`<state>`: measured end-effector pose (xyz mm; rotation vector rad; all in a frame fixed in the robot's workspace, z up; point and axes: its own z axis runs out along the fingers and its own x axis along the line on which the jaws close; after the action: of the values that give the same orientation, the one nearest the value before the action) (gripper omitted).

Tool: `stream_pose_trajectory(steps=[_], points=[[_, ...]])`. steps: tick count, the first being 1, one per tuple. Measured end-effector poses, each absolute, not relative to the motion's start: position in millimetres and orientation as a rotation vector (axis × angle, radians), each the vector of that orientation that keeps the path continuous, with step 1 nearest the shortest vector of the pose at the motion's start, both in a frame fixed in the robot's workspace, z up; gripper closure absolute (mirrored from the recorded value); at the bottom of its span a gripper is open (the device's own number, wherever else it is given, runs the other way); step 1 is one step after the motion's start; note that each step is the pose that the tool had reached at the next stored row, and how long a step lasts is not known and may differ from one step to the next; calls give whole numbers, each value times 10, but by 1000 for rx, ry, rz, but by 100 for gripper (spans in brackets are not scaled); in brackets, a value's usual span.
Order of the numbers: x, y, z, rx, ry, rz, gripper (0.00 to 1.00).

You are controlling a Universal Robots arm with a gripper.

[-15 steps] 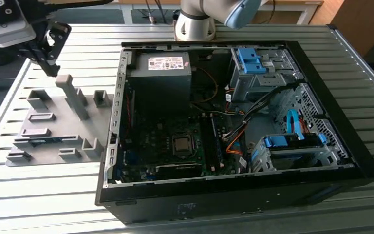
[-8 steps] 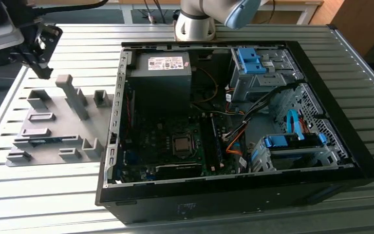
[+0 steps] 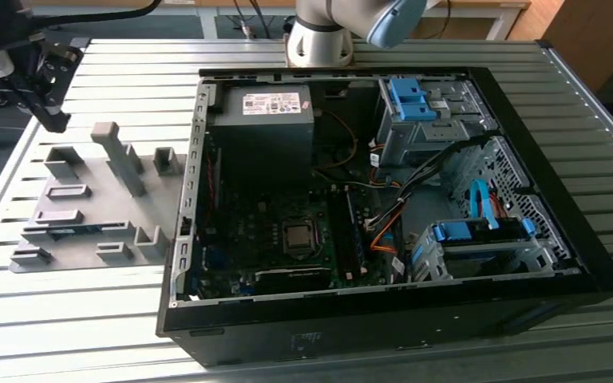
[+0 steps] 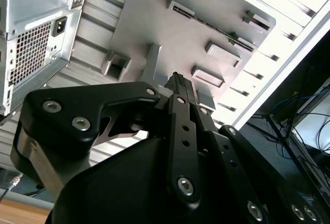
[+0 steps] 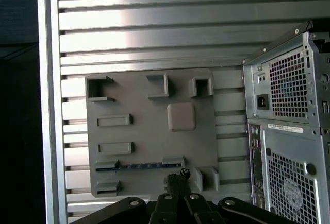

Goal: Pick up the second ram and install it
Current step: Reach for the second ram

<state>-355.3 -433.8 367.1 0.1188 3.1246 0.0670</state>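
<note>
Hanging closed and empty at the exterior view's upper left, the gripper (image 3: 51,104) could knock the memory stick (image 5: 136,166) in its grey tray (image 3: 115,199) instead of straddling it.

Open computer case (image 3: 392,199) laid flat on a slatted metal table (image 3: 125,64), grey holder plate (image 3: 88,203) set just beside it at the exterior view's left, second ram (image 3: 76,230) lodged between holder blocks, black gripper (image 3: 55,121) held over the plate.
</note>
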Motion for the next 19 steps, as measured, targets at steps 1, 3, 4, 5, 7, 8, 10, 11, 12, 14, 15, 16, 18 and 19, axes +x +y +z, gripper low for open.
stream_pose_trajectory(steps=[1,3,4,5,7,8,10,11,12,14,15,16,18,19], points=[[-3575,-4339,3669,119,3125,67,89],[-3613,-4341,3666,119,3125,67,89],[-3627,-4344,3664,119,3125,67,89],[-3635,-4348,3663,119,3125,67,89],[-3648,-4359,3659,119,3126,67,89],[-3655,-4366,3656,119,3127,67,89],[-3675,-4385,3653,119,3127,67,89],[-3684,-4395,3651,119,3127,67,89],[-3693,-4406,3648,119,3127,67,89],[-3714,-4424,3642,119,3127,67,89],[-3725,-4431,3640,119,3127,67,89],[-3737,-4438,3637,119,3127,67,89],[-3769,-4449,3632,119,3128,67,89],[-3787,-4455,3630,119,3128,67,89]])
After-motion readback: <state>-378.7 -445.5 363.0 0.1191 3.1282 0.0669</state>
